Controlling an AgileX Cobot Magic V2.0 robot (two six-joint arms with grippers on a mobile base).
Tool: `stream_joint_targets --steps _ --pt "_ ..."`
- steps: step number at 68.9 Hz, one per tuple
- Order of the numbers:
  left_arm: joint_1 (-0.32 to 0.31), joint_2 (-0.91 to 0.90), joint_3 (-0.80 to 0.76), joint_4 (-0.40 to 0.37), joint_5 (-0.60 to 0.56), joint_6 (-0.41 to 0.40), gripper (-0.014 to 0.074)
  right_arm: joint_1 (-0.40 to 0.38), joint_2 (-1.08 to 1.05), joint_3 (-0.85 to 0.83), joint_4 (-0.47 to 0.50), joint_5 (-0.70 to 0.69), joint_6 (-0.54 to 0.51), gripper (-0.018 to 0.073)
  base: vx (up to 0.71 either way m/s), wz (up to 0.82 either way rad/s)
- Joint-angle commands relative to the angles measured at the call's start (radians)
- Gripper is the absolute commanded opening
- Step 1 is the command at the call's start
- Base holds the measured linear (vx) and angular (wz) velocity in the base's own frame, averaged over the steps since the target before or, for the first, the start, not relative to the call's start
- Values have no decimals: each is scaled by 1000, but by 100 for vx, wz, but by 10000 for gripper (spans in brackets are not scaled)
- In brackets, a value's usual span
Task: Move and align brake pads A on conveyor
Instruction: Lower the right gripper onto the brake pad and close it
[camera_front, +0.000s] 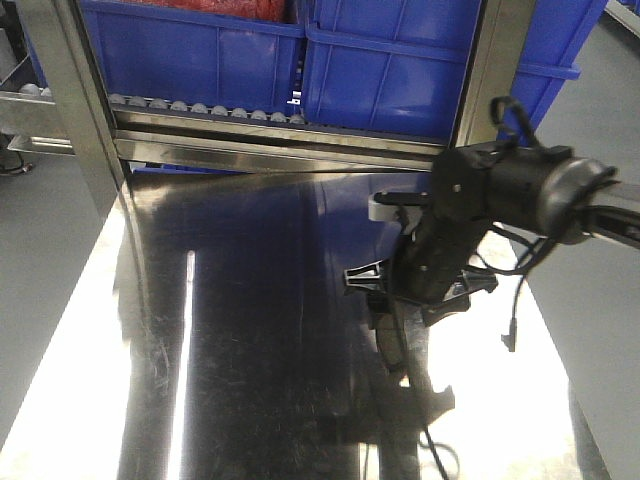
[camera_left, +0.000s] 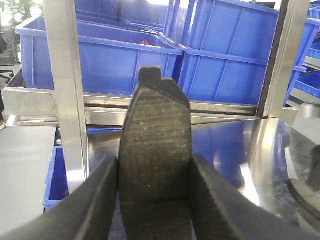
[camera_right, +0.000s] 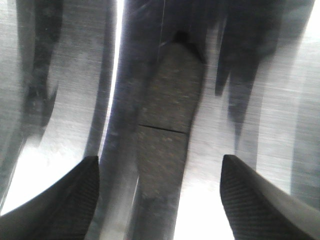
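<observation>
**A:** What has the left gripper (camera_left: 154, 167) got hold of?

**B:** Its two black fingers (camera_left: 95, 205) are pressed in against the edges of a flat, dark grey, curved oblong brake pad (camera_left: 155, 125). The pad stands on end between them with its rough friction face towards the wrist camera. A small black tab of the backing plate shows at its top, and a faint groove crosses it low down, level with the fingers.

**A:** Where is that pad in the scene?

**B:** It is in front of the large blue plastic bins (camera_left: 225, 55) at the far side, with the shiny steel tabletop (camera_left: 260, 165) behind it to the right. An upright steel post (camera_left: 67, 90) stands just to its left. I cannot tell whether its lower end touches anything.

**A:** And the right gripper (camera_right: 160, 159)?

**B:** It is spread wide and grips nothing. Its textured black fingertips (camera_right: 65, 200) sit at the near left and near right of the wrist view. A second brake pad (camera_right: 175, 90) lies flat on the steel between them, touching neither.

**A:** How does that one lie?

**B:** Friction face up, with its length running away from the camera and the groove across its middle.

**A:** What does the front view add?

**B:** The black right arm (camera_front: 520, 190) comes in from the right and bends down over the right part of the tabletop. The pad beneath it can be made out there. The blue bins rest on a roller rack (camera_front: 200, 105) along the far edge.
</observation>
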Motion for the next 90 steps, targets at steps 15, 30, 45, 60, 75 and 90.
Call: stream_joint_targets --steps 15,30,45,60,75,90 --pt "-2 14 -25 1 -90 -4 -6 11 69 -138 -42 71 57 487 0 0" --pt "-2 14 -25 1 -90 -4 -6 11 112 -167 -55 79 65 460 0 0" --pt "-2 14 -25 1 -90 -4 -6 11 148 -167 -55 98 61 360 0 0" --pt "-2 14 -25 1 -90 -4 -6 9 112 -165 -60 78 32 29 0 0" --pt "-2 14 -25 1 -90 -4 -6 -60 28 -142 -1 83 -69 -11 0 0" --pt "-2 14 -25 1 -90 -4 -6 -218 -145 4 -40 40 -147 -8 0 0"
